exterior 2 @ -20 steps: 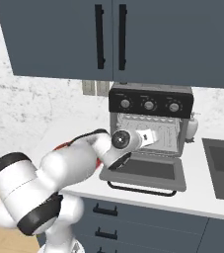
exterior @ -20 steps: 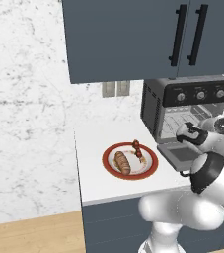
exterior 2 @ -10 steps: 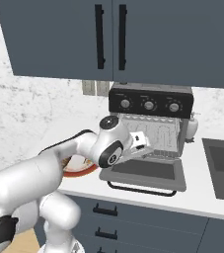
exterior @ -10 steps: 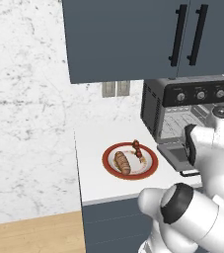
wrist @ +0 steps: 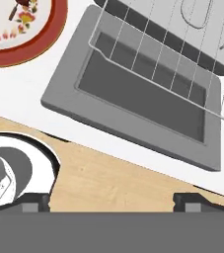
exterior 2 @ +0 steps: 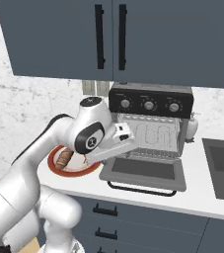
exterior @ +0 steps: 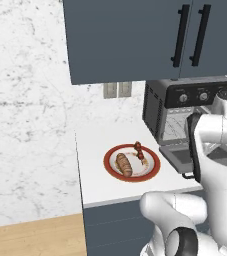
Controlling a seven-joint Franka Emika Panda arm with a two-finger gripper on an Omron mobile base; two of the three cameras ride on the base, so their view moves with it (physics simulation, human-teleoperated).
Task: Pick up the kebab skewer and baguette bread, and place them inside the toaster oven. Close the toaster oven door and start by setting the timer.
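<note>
the gripper (wrist: 111, 200) stands wide open and holds nothing; in the hand view its two dark fingertips (wrist: 34, 202) sit far apart at the bottom edge, looking down past the counter's front edge (wrist: 133, 160) to the wooden floor (wrist: 118, 185) below. just above them in that view lies the toaster oven door (wrist: 133, 101), folded down flat on the white counter, its dark glass pane framed in grey. a wire rack (wrist: 153, 64) juts out from the oven's mouth over the inner part of the door.

in the right base view the white arm bends across in front of the toaster oven (exterior 2: 150, 123), with the hand end reaching over the lowered door (exterior 2: 144, 170), whose bar handle (exterior 2: 140, 190) hangs at the counter's front. three round knobs run along the black strip at the oven's top.

left of the oven, near it on the counter, sits a red-rimmed plate (exterior: 110, 167). the baguette bread (exterior: 124, 164) lies on the plate's left half, and the kebab skewer (exterior: 139, 151) lies on its right side, near the rim closest to the oven. the two are just beside each other. blue-grey cabinets (exterior: 135, 35) hang above.
</note>
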